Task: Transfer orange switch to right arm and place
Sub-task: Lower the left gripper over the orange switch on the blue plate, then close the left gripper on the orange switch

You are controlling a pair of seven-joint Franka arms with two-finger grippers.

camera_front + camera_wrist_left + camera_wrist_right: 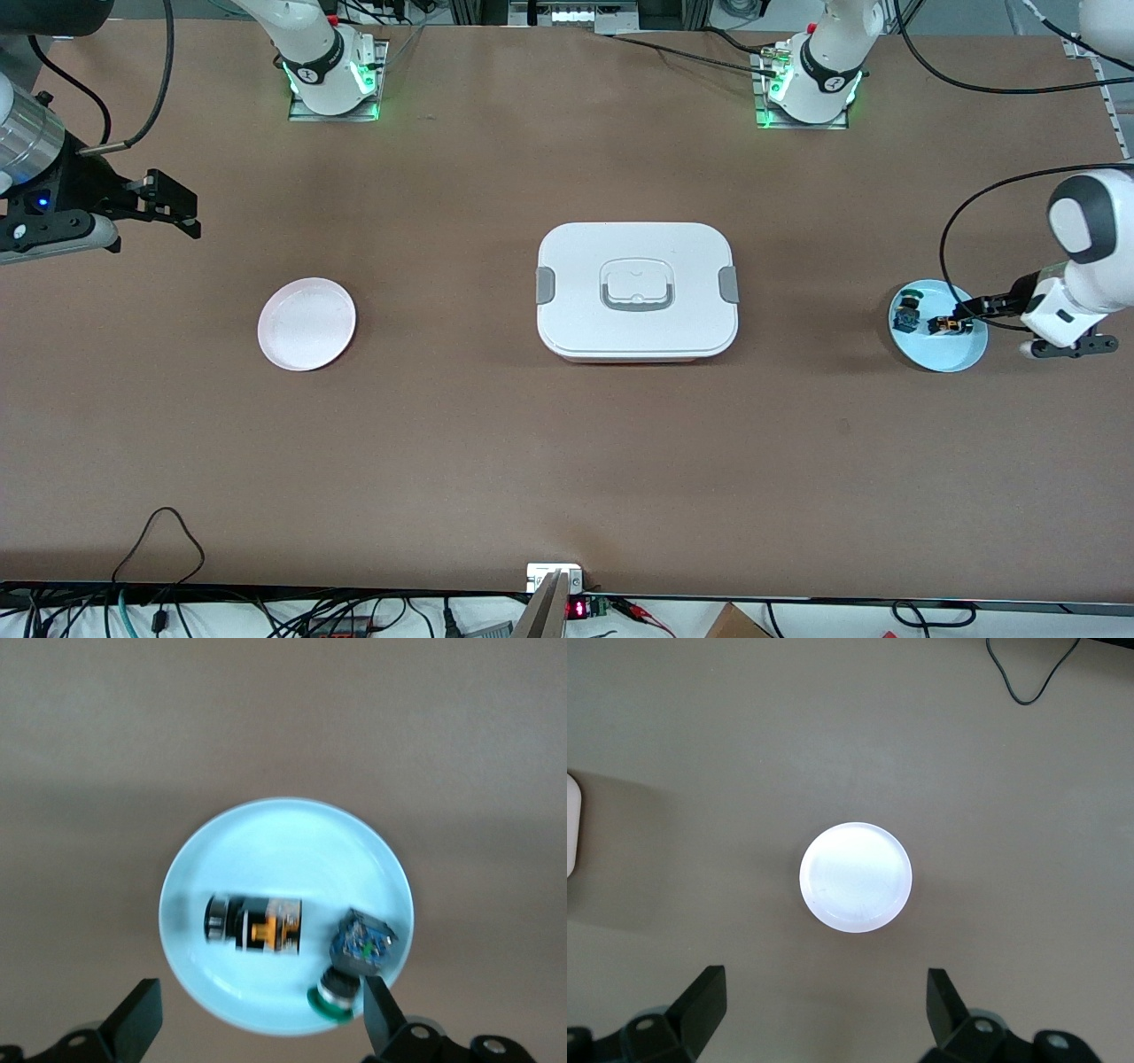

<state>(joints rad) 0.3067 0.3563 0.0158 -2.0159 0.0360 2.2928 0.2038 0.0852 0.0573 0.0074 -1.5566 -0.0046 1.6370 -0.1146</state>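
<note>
Pale blue, the plate (pixel 941 353) near the left arm's end of the bench carries the two switches we are watching — the orange switch (pixel 257 924), lying on its side near the plate's middle, and a green-capped blue switch (pixel 353 958) close to its rim. The left gripper (pixel 966 311) hangs low over that plate with its fingers (pixel 135 1020) spread wide and nothing between them; the orange switch sits roughly in line with the gap. We judge this to be the opening step, the pick-up, not yet made. Next the gripper would need to drop onto the orange switch alone and close without nudging its green neighbour. The right gripper (pixel 173 208) waits over the bench near its own arm's end, released and empty, above the pink plate (pixel 855 876). A white lidded box (pixel 636 292) stands at mid-bench between the plates.
</note>
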